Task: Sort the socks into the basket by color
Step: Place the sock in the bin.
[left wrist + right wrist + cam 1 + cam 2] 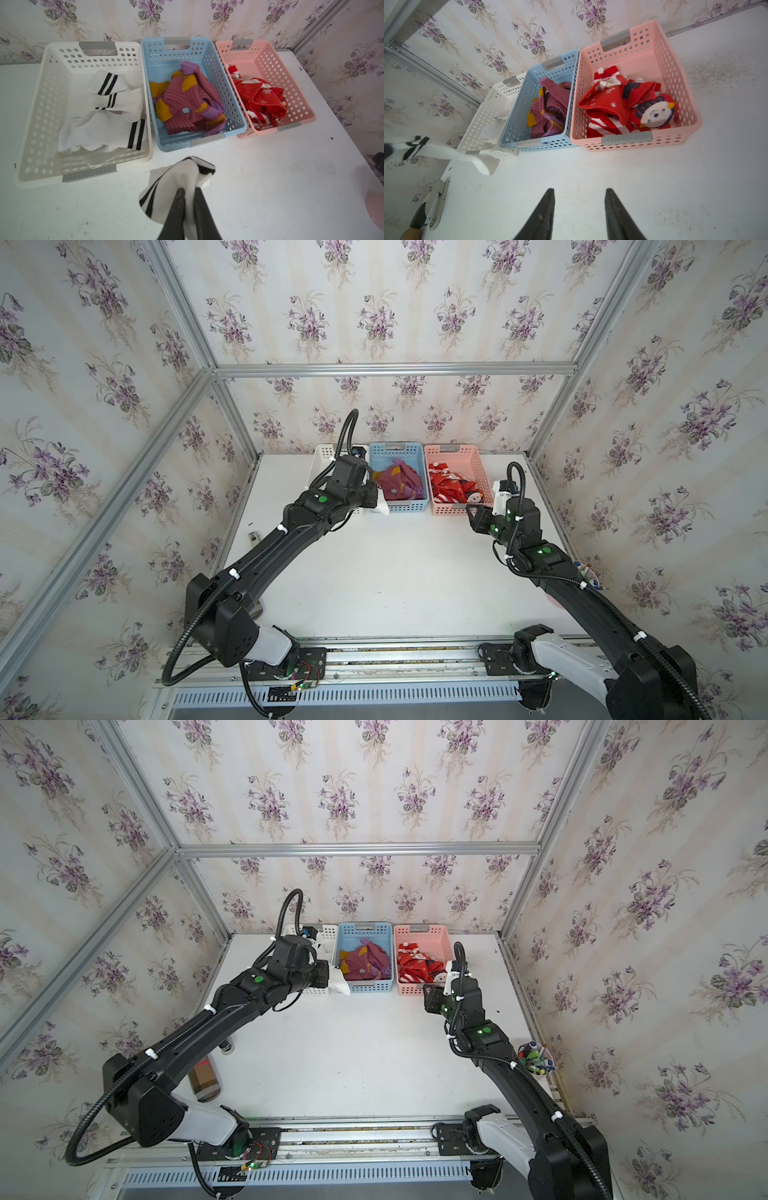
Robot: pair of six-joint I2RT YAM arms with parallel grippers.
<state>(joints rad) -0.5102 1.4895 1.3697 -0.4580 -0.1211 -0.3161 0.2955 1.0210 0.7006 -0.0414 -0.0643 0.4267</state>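
Left wrist view shows the left claw [188,189] pinched narrow on a white sock with black stripes [170,180], the fabric bunched between its black fingers [177,209] and spilling out ahead of them; whether the sock's loose end touches the counter [270,187] I cannot tell; just beyond this claw stand three perforated baskets side by side against the papered wall; the white basket [83,176] lies ahead and to the claw's left, holding white striped socks [104,128] in a loose heap; the blue basket [205,140] lies almost straight ahead, holding maroon socks [187,104] with mustard patches and lilac bands; the pink basket [288,126] lies ahead and further to its right, holding red Santa socks [264,99]; in both top views the held sock shows as a white flap [381,509] [340,984] at the near corners where the white and blue baskets meet, the claw itself hidden under the wrist; right wrist view shows the right claw [579,190] with its jaws standing well apart, nothing between them, over bare counter just short of the pink basket's near rim.
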